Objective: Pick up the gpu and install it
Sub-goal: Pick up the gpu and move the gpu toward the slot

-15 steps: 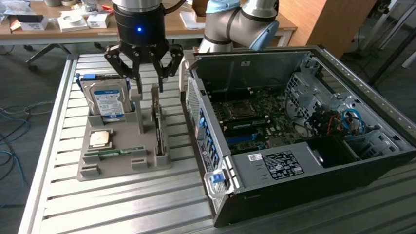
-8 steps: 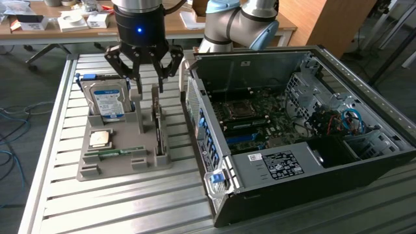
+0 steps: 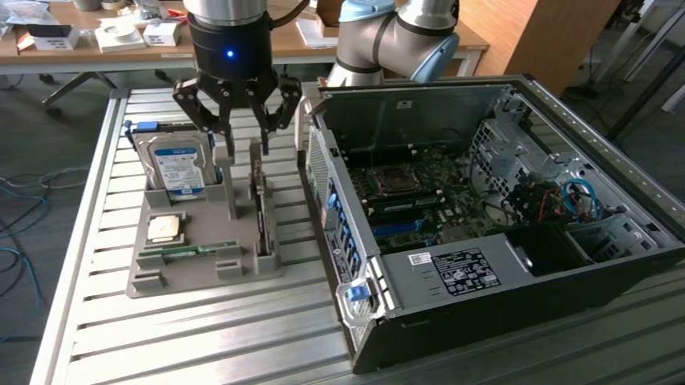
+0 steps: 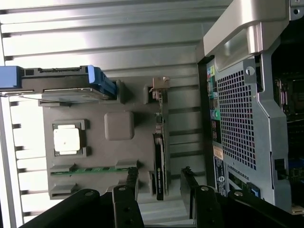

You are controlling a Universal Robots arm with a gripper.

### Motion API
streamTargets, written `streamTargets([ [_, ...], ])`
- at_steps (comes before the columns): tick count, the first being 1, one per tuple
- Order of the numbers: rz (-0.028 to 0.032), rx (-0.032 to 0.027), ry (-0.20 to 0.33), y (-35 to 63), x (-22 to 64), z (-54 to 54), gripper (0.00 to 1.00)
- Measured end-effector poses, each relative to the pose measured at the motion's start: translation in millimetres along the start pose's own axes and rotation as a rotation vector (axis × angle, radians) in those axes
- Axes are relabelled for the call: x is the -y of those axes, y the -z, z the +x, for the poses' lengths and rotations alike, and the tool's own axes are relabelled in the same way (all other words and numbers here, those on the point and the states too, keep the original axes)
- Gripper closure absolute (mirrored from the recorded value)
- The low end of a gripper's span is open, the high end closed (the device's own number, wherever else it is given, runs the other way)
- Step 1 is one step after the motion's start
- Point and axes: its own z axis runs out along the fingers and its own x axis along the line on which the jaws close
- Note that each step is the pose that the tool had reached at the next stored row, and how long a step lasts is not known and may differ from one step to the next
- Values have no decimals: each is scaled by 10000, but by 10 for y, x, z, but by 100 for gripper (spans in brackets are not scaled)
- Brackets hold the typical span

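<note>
Hovering over a grey moulded plastic parts tray (image 3: 204, 281), the arm's black two-fingered gripper (image 3: 243, 143) pointed straight down with its fingers spread apart and nothing between them. Directly beneath it stood the gpu (image 3: 260, 204), a thin dark circuit card with a pale metal end bracket, set on its long edge in a slot of the tray. From the wrist view the card ran edge-on between the two fingers, with a gap showing on each side, so the open hand seemed lined up to take the card by its flat faces. Its upright stance in the slot probably served that purpose, leaving both faces free to reach from above.

Beside it in the same tray stood a silver hard drive with a blue label (image 3: 176, 168), also propped upright, while a square silver processor chip (image 3: 164, 228) lay flat and a narrow green memory stick (image 3: 192, 251) stood on its long edge nearer the front.

On the exterior view's right, a black desktop computer case (image 3: 428, 309) lay on its side on the slatted metal table (image 3: 214, 341), its panel off and its green motherboard (image 3: 428, 192) facing up, apparently so that parts could be lowered into it.
</note>
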Motion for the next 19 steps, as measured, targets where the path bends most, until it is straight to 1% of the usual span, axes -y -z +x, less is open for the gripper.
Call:
streamTargets([
  [9, 0, 1, 0, -50, 2, 1, 51],
  [15, 0, 0, 0, -55, 3, 2, 51],
  [19, 0, 0, 0, -81, 4, 2, 51],
])
